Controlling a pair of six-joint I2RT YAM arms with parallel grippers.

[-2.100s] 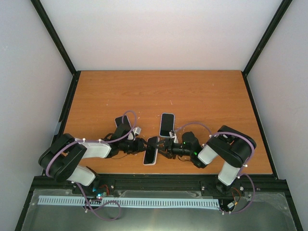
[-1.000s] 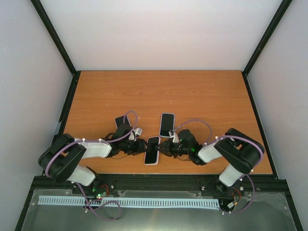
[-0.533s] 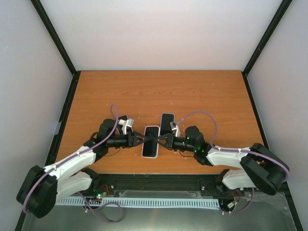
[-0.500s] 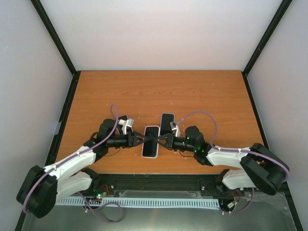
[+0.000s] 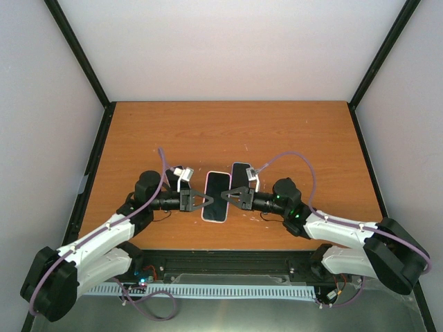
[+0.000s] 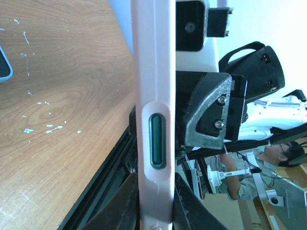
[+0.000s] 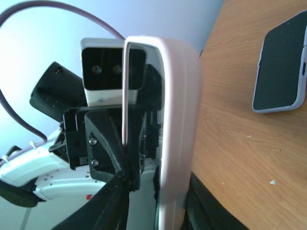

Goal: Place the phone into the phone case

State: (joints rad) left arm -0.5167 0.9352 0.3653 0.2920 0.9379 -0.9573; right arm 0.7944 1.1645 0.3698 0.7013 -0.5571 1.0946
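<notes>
edgewise, phone case [image 5: 217, 197] between left gripper [image 5: 204, 200] and right gripper [image 5: 228, 196]

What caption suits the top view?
Left gripper clamps the phone, right gripper is open around the opposite side; second phone lies beyond.

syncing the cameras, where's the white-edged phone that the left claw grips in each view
top external: phone screen up at centre, gripped by left claw, with right claw open around it.
left wrist: its white edge runs upright through mid-frame.
right wrist: its white edge stands upright at centre.
shared landmark: the orange wooden table.
</notes>
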